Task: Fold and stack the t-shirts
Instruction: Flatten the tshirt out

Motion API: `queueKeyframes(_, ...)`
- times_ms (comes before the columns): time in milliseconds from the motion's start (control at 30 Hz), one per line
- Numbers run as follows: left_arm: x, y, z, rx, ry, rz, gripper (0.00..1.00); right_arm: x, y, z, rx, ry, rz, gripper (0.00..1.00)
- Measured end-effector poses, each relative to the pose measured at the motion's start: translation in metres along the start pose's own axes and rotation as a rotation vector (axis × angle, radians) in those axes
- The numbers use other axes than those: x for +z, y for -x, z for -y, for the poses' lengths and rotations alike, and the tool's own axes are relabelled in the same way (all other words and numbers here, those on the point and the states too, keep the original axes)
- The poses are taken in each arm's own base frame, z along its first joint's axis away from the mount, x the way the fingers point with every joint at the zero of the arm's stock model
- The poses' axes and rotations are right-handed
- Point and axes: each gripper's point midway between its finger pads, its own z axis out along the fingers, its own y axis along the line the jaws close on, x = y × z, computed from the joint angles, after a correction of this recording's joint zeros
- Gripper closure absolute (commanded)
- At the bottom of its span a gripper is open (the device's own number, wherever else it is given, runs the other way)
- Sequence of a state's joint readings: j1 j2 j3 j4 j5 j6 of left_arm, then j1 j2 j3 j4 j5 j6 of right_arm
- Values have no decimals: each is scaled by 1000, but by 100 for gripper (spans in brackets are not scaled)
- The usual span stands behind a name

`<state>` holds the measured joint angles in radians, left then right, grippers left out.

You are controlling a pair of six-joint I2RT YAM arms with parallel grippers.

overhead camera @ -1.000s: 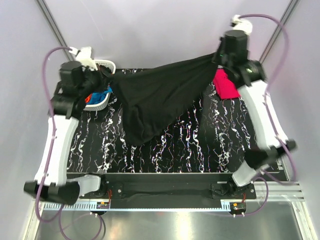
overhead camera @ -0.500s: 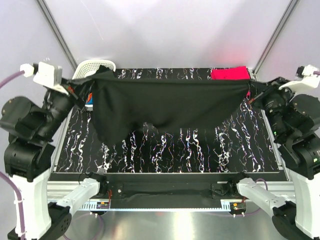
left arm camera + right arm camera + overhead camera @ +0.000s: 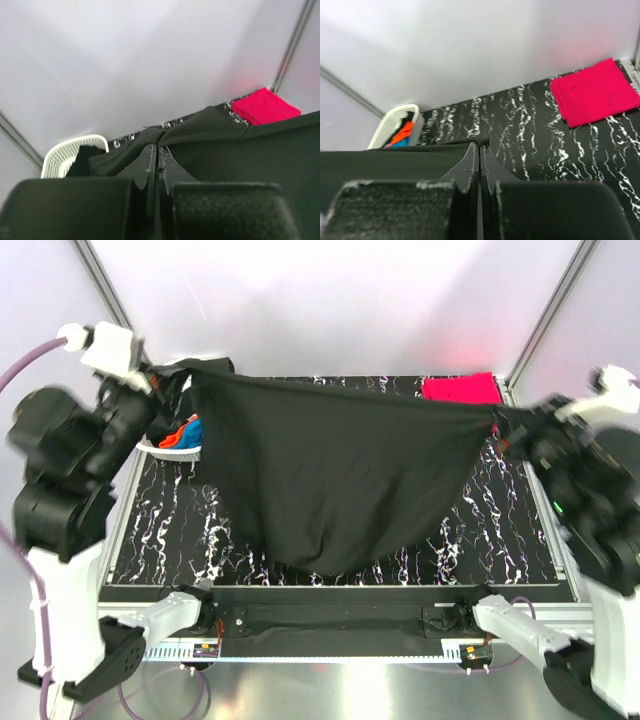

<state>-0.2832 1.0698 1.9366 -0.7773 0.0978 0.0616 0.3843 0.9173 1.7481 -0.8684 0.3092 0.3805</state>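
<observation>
A large black t-shirt (image 3: 320, 470) hangs stretched in the air between both arms, its lower edge sagging toward the table's near side. My left gripper (image 3: 172, 380) is shut on its left corner, high at the far left; in the left wrist view (image 3: 158, 146) the cloth bunches at the fingertips. My right gripper (image 3: 500, 422) is shut on the right corner; in the right wrist view (image 3: 480, 144) a black hem sits pinched at the tips. A folded pinkish-red t-shirt (image 3: 460, 388) (image 3: 592, 91) (image 3: 262, 106) lies flat at the far right corner.
A white lattice basket (image 3: 170, 448) (image 3: 395, 124) (image 3: 65, 155) at the far left holds orange and blue cloth (image 3: 185, 432). The table top is black marble-patterned (image 3: 170, 520). Grey walls and metal frame posts close in the back and sides.
Both arms swung apart, pulling the black t-shirt from a bunched drape into a wide stretched sheet. Since half a second ago it has spread, hanging lower in the middle.
</observation>
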Motion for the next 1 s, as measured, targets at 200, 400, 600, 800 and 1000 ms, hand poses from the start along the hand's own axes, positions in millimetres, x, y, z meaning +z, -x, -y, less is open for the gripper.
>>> queueKeyframes(200, -38, 29, 13, 28, -49, 105, 100, -66, 21, 0, 71, 101, 72, 100)
queueKeyframes(400, -6, 27, 9, 45, -39, 115, 100, -39, 5, 13, 69, -10, 30, 100)
queueKeyframes(600, 100, -30, -11, 62, 43, -16, 100, 69, -51, 50, -73, -334, -80, 100)
queueKeyframes(800, 225, -126, -22, 98, 62, -189, 100, 174, -126, 110, -249, -596, -211, 100)
queueKeyframes(1000, 312, -248, -16, 88, 24, -365, 100, 231, -157, 181, -317, -779, -289, 100)
